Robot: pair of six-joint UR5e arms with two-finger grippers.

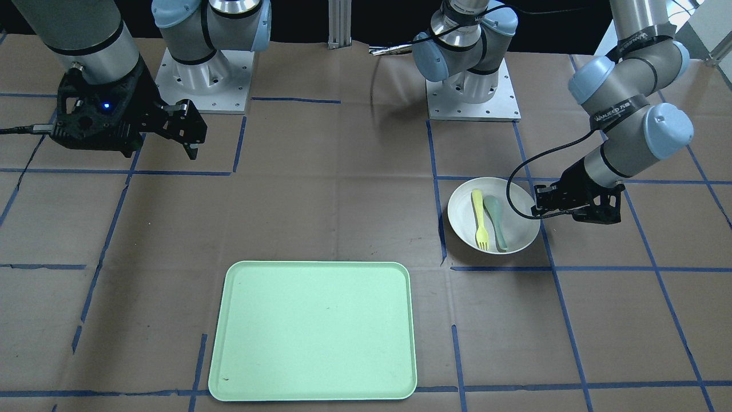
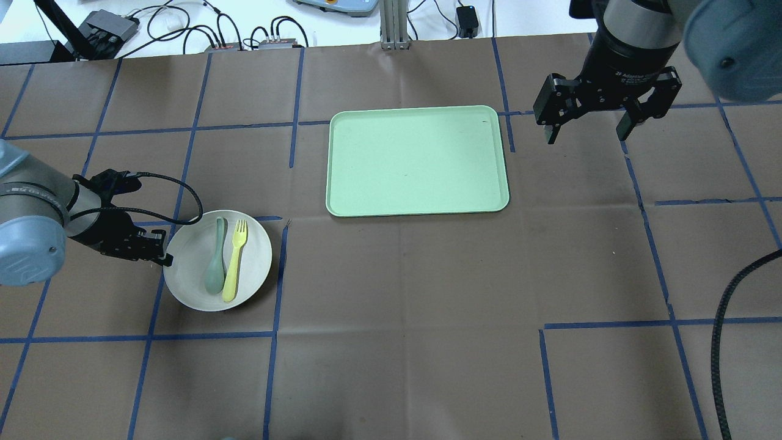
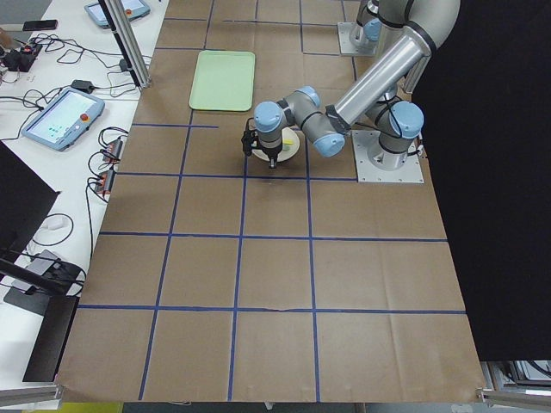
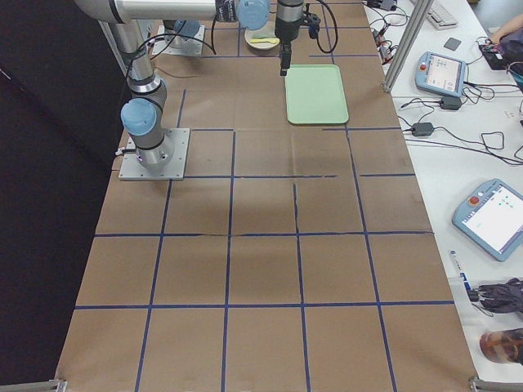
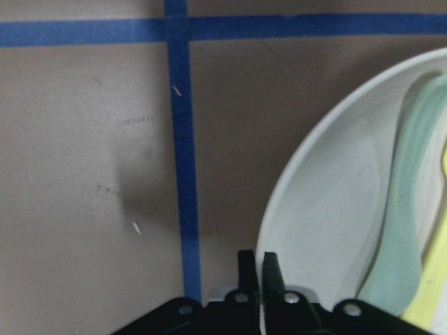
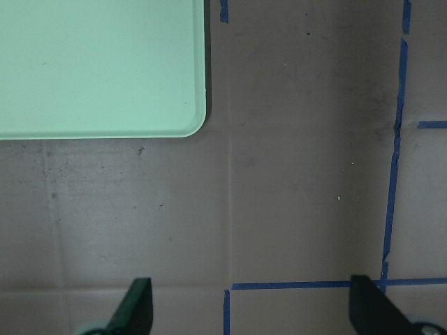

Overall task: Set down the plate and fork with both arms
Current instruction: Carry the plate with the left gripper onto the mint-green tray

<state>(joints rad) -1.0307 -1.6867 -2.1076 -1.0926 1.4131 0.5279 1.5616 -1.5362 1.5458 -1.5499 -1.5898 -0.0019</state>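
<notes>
The off-white plate (image 2: 256, 260) lies on the brown table at my left, with the pale yellow fork (image 2: 235, 260) and a grey-green spoon (image 2: 215, 266) side by side in it. My left gripper (image 2: 165, 256) is at the plate's left rim. In the left wrist view its fingers (image 5: 246, 269) are pressed together over the rim of the plate (image 5: 328, 209). My right gripper (image 2: 589, 128) hangs open and empty above the table, just right of the tray. The front view shows the plate (image 1: 514, 232), the fork (image 1: 480, 220) and the left gripper (image 1: 537, 206).
The pale green tray (image 2: 418, 159) lies at the table's far middle; its corner shows in the right wrist view (image 6: 98, 63). Blue tape lines cross the brown cover. Cables and boxes lie beyond the far edge.
</notes>
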